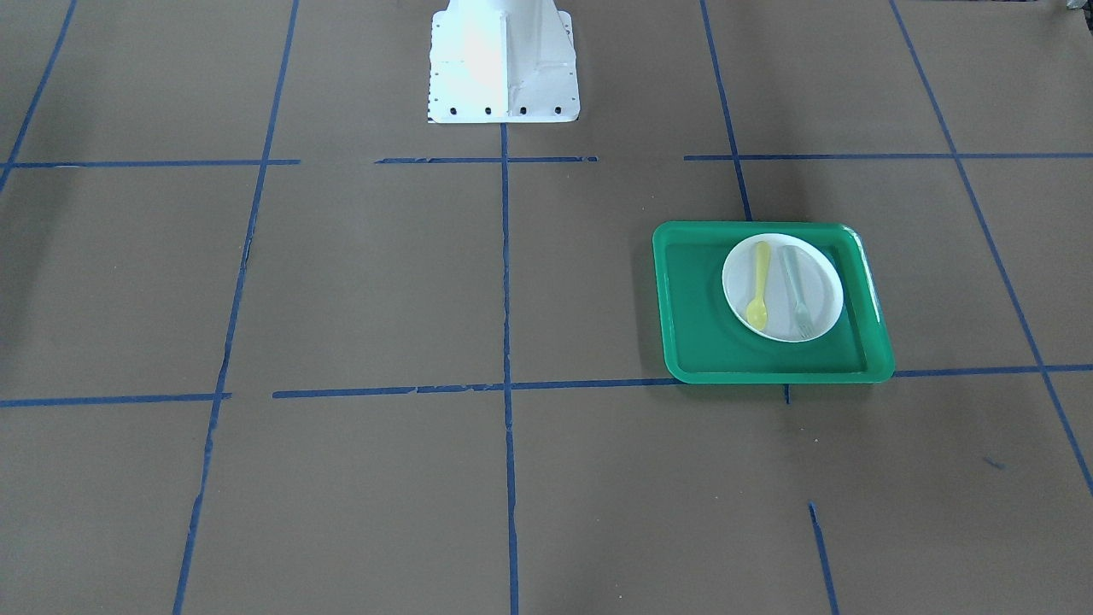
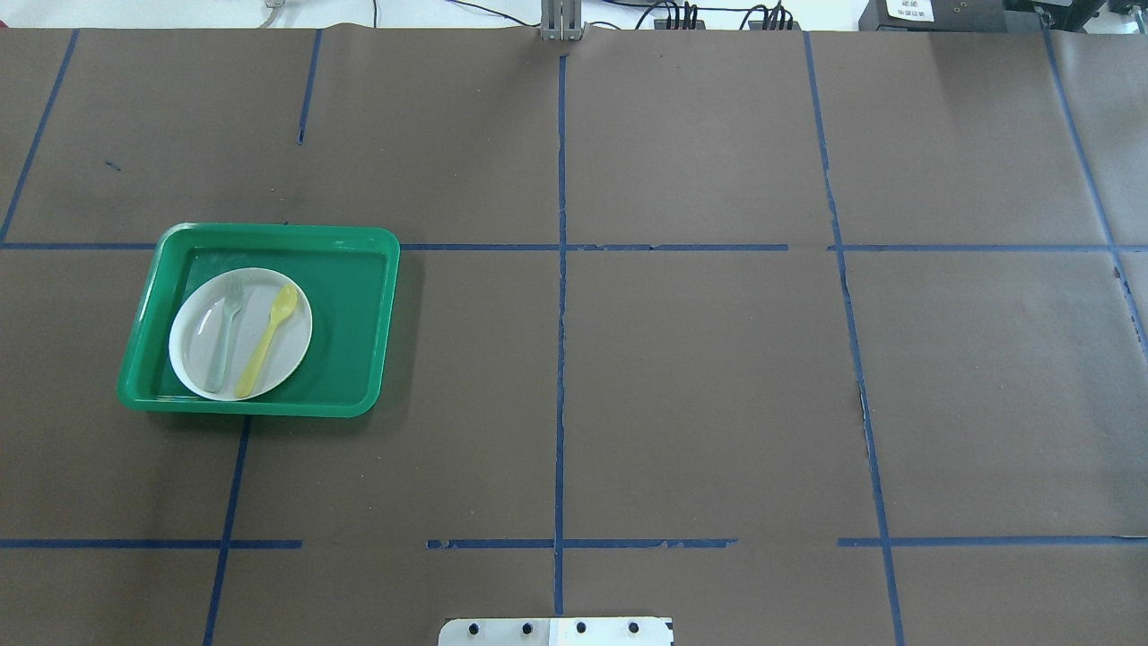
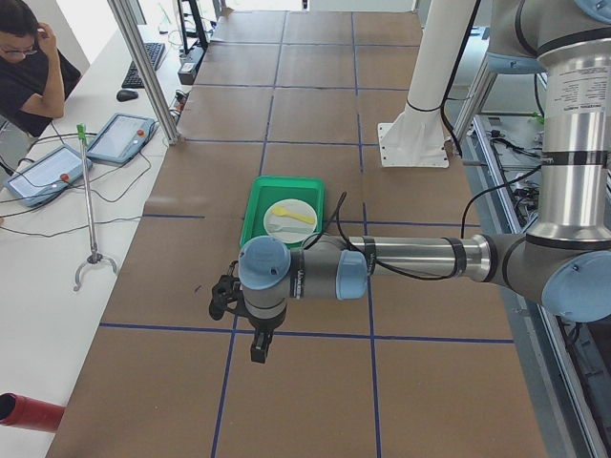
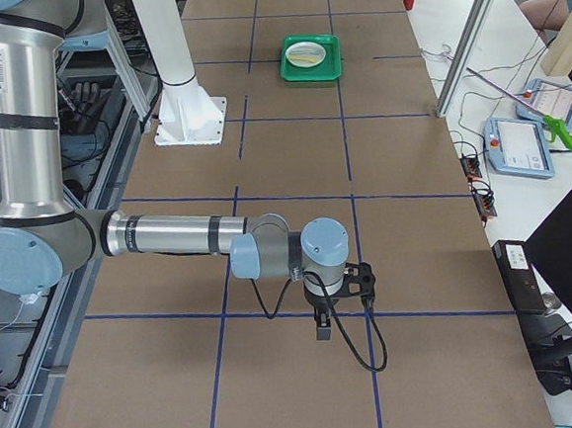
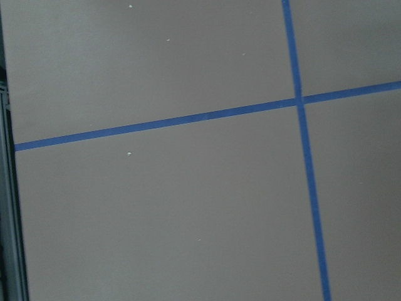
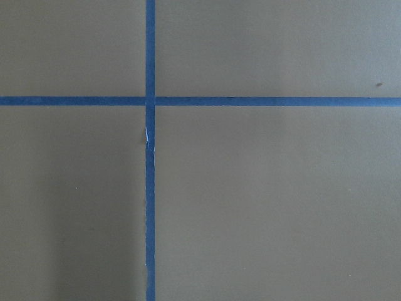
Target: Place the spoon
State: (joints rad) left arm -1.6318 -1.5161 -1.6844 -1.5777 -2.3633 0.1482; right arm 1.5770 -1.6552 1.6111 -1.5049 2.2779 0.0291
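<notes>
The pale-yellow spoon (image 1: 758, 286) (image 2: 267, 341) lies on a white plate (image 1: 822, 286) (image 2: 199, 339) beside a pale grey-green fork (image 1: 797, 289) (image 2: 224, 336). The plate sits in a green tray (image 1: 700, 325) (image 2: 354, 314). Neither gripper touches them. My left gripper (image 3: 258, 348) shows only in the exterior left view, pointing down, well short of the tray (image 3: 256, 205). My right gripper (image 4: 322, 325) shows only in the exterior right view, far from the tray (image 4: 333, 61). I cannot tell whether either is open or shut. Both wrist views show only brown paper and blue tape, save for the table's dark metal edge in the left one.
The white robot base (image 1: 502, 60) (image 2: 556, 631) stands at the table's middle edge. Blue tape lines (image 2: 560, 269) grid the brown paper. A person (image 3: 29, 67) sits by tablets (image 3: 119, 138) beside the table. A metal post (image 3: 143, 67) stands at that side.
</notes>
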